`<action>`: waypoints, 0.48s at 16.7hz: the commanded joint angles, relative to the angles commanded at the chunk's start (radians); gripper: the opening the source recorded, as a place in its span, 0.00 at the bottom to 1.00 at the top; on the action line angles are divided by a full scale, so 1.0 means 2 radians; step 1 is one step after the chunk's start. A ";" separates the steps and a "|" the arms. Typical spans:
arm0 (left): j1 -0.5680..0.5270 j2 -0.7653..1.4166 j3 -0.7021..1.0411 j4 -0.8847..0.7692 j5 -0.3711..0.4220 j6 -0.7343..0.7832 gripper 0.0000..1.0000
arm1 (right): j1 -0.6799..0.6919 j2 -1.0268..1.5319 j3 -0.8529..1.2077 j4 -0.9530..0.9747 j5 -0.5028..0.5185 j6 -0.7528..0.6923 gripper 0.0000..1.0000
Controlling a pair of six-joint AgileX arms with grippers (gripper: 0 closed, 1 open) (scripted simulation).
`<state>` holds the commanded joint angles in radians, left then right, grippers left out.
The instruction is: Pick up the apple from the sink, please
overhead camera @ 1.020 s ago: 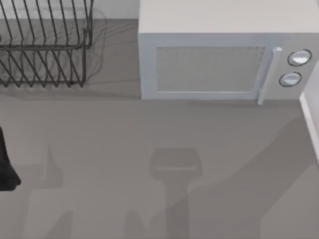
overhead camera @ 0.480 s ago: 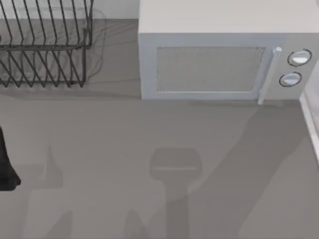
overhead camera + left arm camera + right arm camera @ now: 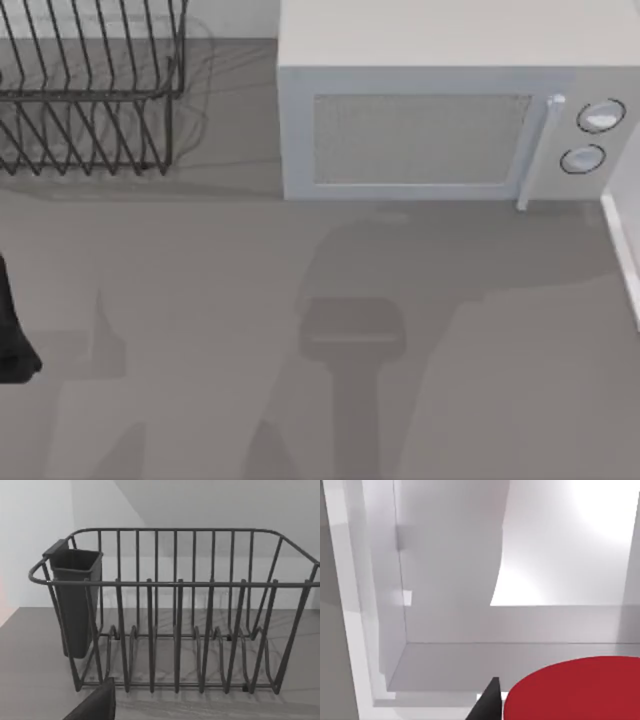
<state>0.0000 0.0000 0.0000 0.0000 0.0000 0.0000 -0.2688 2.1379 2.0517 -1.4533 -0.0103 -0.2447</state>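
The apple (image 3: 575,690) is a smooth bright red ball seen against the white sink (image 3: 450,580), and it looms large and close in the right wrist view. A dark part of my right gripper (image 3: 487,702) shows right beside the apple, above the sink floor; I cannot tell whether it touches the fruit. In the top view the sink's pale rim (image 3: 622,240) runs along the table's right edge. My left arm (image 3: 12,335) stays parked at the table's left edge, and a dark corner of the left gripper (image 3: 95,706) faces the dish rack.
A white microwave (image 3: 440,120) with two round knobs stands at the back. A dark wire dish rack (image 3: 90,90) with a cutlery cup (image 3: 75,600) sits at the back left. The grey table (image 3: 200,270) carries soft shadows of the arms.
The slanted shadow over the table's right half has swung toward the middle. Microwave, rack and left arm have stayed put.
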 joint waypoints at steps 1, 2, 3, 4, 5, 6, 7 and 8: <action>0.000 0.000 0.000 0.000 0.000 0.000 1.00 | 0.000 -0.007 0.013 -0.015 0.000 0.000 0.00; 0.000 0.000 0.000 0.000 0.000 0.000 1.00 | 0.000 -0.011 0.021 -0.023 0.000 0.000 0.00; 0.000 0.000 0.000 0.000 0.000 0.000 1.00 | 0.000 -0.013 0.024 -0.027 0.000 0.000 0.00; 0.000 0.000 0.000 0.000 0.000 0.000 1.00 | 0.000 -0.013 0.024 -0.027 0.000 0.000 0.00; 0.000 0.000 0.000 0.000 0.000 0.000 1.00 | 0.000 -0.013 0.024 -0.027 0.000 0.000 0.00; 0.000 0.000 0.000 0.000 0.000 0.000 1.00 | 0.000 -0.013 0.024 -0.027 0.000 0.000 0.00; 0.000 0.000 0.000 0.000 0.000 0.000 1.00 | 0.002 -0.012 0.023 -0.026 0.000 0.001 0.00; 0.000 0.000 0.000 0.000 0.000 0.000 1.00 | 0.003 -0.012 0.023 -0.026 0.000 0.002 0.00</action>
<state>0.0000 0.0000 0.0000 0.0000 0.0000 0.0000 -0.2635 2.1136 2.0975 -1.5057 -0.0111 -0.2408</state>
